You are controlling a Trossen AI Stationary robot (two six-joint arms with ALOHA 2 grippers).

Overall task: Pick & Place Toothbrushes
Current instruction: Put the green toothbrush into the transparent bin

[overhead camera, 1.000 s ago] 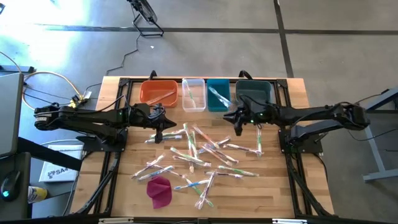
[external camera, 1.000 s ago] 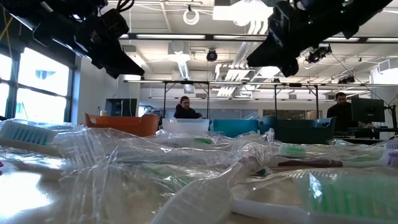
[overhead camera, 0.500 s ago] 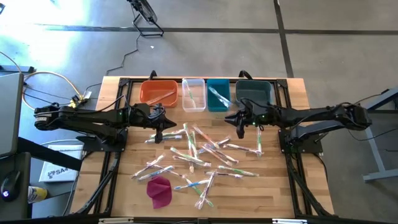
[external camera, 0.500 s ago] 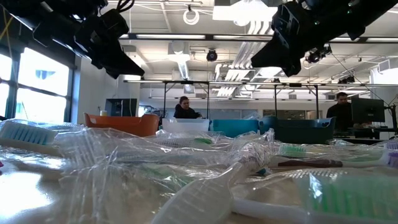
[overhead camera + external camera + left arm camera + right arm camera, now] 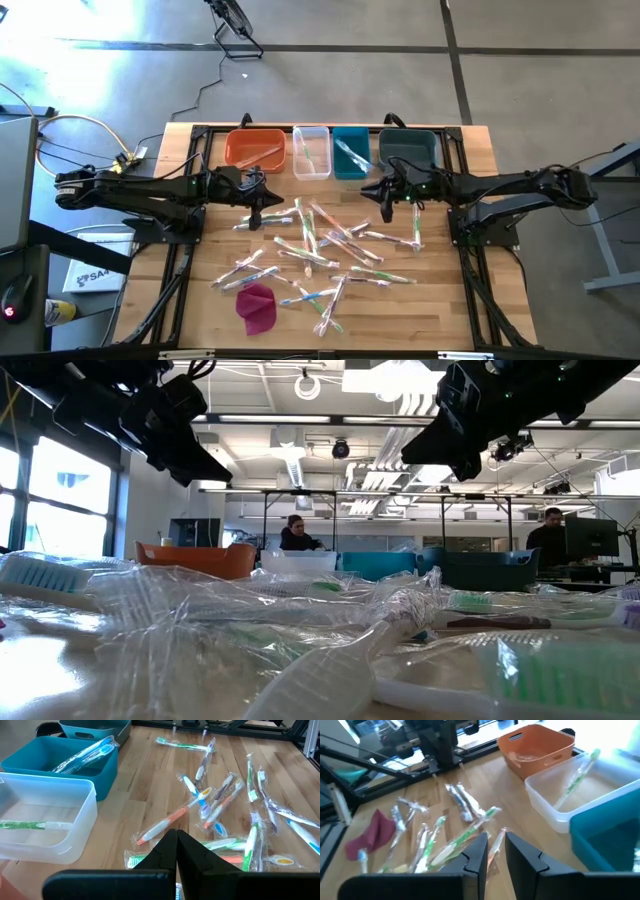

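Several wrapped toothbrushes (image 5: 322,248) lie scattered flat on the wooden table's middle, with pink, green, blue and white handles; they fill the low view's foreground (image 5: 300,630). My left gripper (image 5: 262,203) hangs shut above the pile's far left edge, and its wrist view (image 5: 176,835) shows nothing between the fingers. My right gripper (image 5: 380,200) hovers above the pile's far right edge, narrowly open and holding nothing (image 5: 495,839). Both hang well above the table in the low view: left (image 5: 190,455), right (image 5: 440,450).
Four bins stand in a row along the far edge: orange (image 5: 255,148), clear (image 5: 311,152) holding a green toothbrush, teal (image 5: 350,152) holding blue ones, dark teal (image 5: 407,148). A magenta cloth lump (image 5: 257,307) lies near the front left. People sit in the room beyond.
My right gripper has shifted a little toward the table's left, over the far right part of the pile. The left arm and the toothbrushes have kept still.
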